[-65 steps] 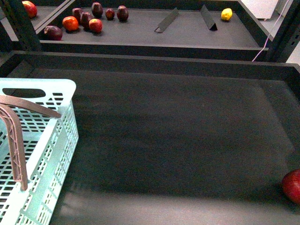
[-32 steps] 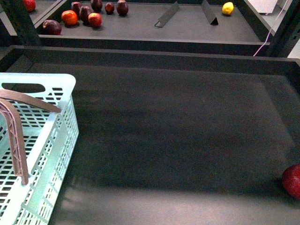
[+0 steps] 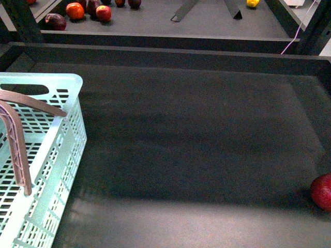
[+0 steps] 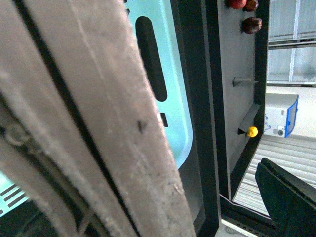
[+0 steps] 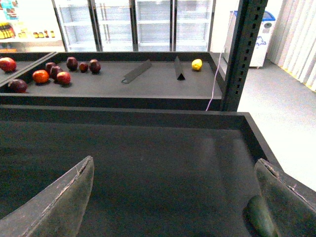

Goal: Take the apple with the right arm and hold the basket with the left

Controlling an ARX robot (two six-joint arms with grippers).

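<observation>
Apple (image 3: 322, 191) sits at the dark tray's (image 3: 196, 134) right edge, well apart from the basket (image 3: 57, 150) on the left. Right gripper (image 5: 174, 164) stands wide and empty. Whether the left gripper (image 4: 284, 197) is closed or spread cannot be told.

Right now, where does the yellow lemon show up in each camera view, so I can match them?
Front view: lemon at the top edge, right of centre, partly cut off.
Left wrist view: lemon on the far shelf, beyond the basket.
Right wrist view: lemon on the far shelf, near the upright post.
Shared landmark: the dark wedge divider right beside it.
</observation>
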